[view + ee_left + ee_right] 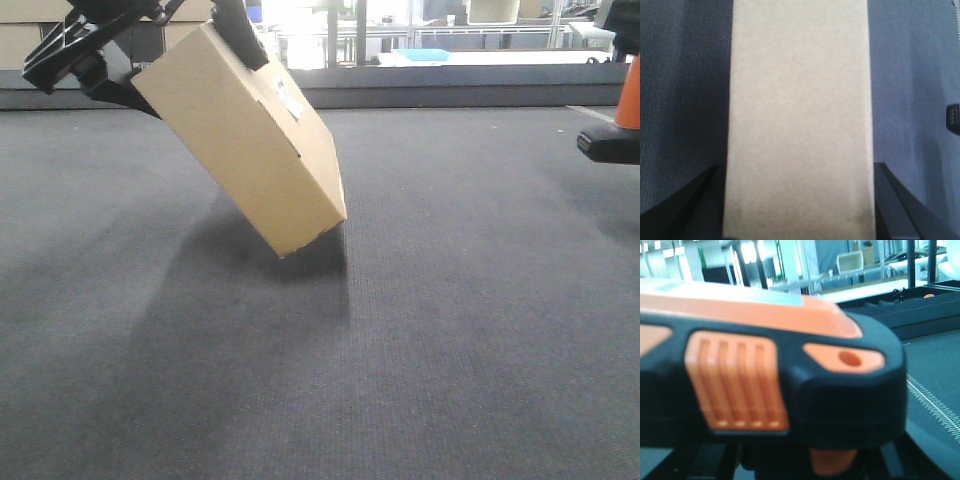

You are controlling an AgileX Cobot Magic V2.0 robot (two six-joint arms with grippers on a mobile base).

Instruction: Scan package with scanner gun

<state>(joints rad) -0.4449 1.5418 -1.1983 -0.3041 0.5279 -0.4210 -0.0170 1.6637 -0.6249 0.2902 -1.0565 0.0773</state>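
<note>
Package [240, 140] tilted over mat [450, 330], clamped in left hand [185, 55], right hand's [830, 460] hold on scanner gun [790, 380] unclear

We see the scanner gun [612, 140] cut by the right edge; the package [235, 150] label [290, 100] is unreadably small.

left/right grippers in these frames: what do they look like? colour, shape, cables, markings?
Left gripper: matte black, angular, with a slotted, ribbed body behind; its fingers show as flat black wedges. No markings visible, and no clear cable. Right gripper: only blurred dark parts at the bottom of the right wrist view, so no detail can be told.
</note>
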